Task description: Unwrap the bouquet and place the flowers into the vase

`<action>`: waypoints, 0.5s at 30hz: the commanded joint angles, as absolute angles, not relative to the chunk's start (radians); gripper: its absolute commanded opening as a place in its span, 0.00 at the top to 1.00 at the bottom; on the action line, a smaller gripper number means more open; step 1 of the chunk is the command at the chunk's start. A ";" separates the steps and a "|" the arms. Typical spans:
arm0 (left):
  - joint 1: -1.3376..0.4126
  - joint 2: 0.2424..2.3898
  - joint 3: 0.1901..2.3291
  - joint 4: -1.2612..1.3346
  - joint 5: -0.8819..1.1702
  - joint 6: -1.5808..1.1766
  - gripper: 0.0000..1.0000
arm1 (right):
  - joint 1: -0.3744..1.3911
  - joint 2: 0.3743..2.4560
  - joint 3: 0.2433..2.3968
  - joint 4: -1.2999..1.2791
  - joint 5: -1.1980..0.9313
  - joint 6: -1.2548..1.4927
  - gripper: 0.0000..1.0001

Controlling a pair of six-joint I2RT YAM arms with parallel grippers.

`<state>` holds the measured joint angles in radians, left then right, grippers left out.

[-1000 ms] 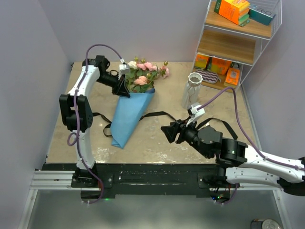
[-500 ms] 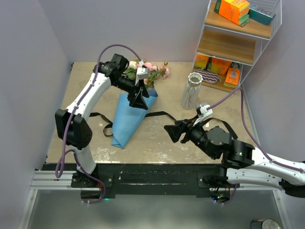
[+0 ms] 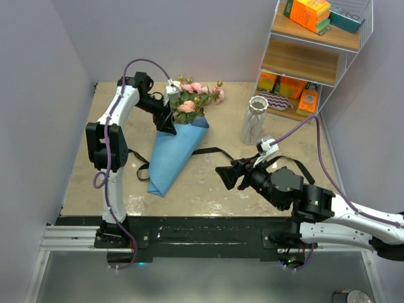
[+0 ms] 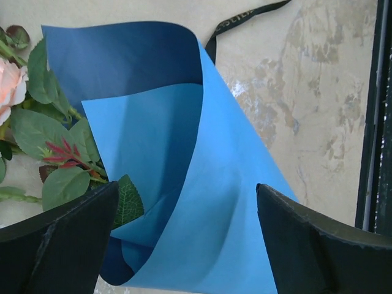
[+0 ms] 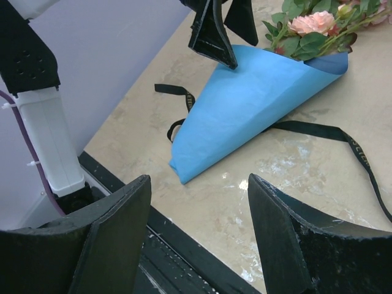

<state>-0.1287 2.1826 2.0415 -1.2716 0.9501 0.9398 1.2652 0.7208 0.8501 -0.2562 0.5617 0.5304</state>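
The bouquet lies on the table as a blue paper cone (image 3: 172, 151), mouth to the rear, with pink, peach and cream flowers (image 3: 192, 98) sticking out of it. A loose black ribbon (image 3: 211, 151) trails on the table to both sides of the cone. My left gripper (image 3: 168, 122) hovers open over the cone's upper left edge. In the left wrist view its fingers straddle the blue paper (image 4: 184, 153) with nothing gripped, and green leaves (image 4: 61, 141) are at left. My right gripper (image 5: 199, 179) is open and empty near the front, facing the cone (image 5: 257, 104). The whitish ribbed vase (image 3: 255, 118) stands upright at right.
A wire shelf (image 3: 312, 60) with orange boxes stands at the back right, just behind the vase. Ribbon loops (image 3: 134, 165) lie left of the cone. The table's black front rail (image 3: 202, 230) runs close under my right gripper. Walls close off the left and rear.
My left gripper opened wide; its arm swung right over the cone's mouth, then back to the upper left edge. The right gripper opened a little more and barely shifted.
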 commanded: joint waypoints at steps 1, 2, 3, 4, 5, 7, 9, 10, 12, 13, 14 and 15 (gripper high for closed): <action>-0.137 2.209 2.095 -1.316 0.896 1.005 0.04 | 1.266 0.726 0.877 -0.238 0.566 0.509 0.33; -0.137 2.204 2.086 -1.315 0.893 1.018 0.05 | 1.266 0.727 0.877 -0.238 0.566 0.511 0.33; -0.135 2.198 2.060 -1.315 0.890 1.031 0.06 | 1.266 0.732 0.877 -0.236 0.568 0.511 0.33; -0.135 2.186 2.050 -1.315 0.885 1.040 0.07 | 1.267 0.733 0.876 -0.236 0.568 0.509 0.34; -0.137 2.181 2.042 -1.316 0.882 1.046 0.10 | 1.267 0.735 0.876 -0.236 0.568 0.508 0.34; -0.135 2.165 2.020 -1.316 0.870 1.051 0.16 | 1.266 0.741 0.876 -0.233 0.569 0.506 0.34; -0.135 2.151 2.000 -1.316 0.862 1.061 0.39 | 1.266 0.745 0.874 -0.230 0.571 0.505 0.35; -0.135 2.137 1.994 -1.316 0.859 1.069 0.55 | 1.266 0.747 0.876 -0.230 0.571 0.506 0.35; -0.135 2.122 1.985 -1.316 0.859 1.071 0.94 | 1.267 0.749 0.876 -0.229 0.571 0.509 0.35; -0.137 2.111 1.986 -1.316 0.862 1.065 1.00 | 1.266 0.746 0.874 -0.227 0.572 0.508 0.35; -0.137 2.105 1.985 -1.316 0.862 1.065 1.00 | 1.266 0.746 0.873 -0.226 0.574 0.509 0.35; -0.138 2.094 1.983 -1.316 0.864 1.062 1.00 | 1.267 0.744 0.873 -0.224 0.572 0.512 0.35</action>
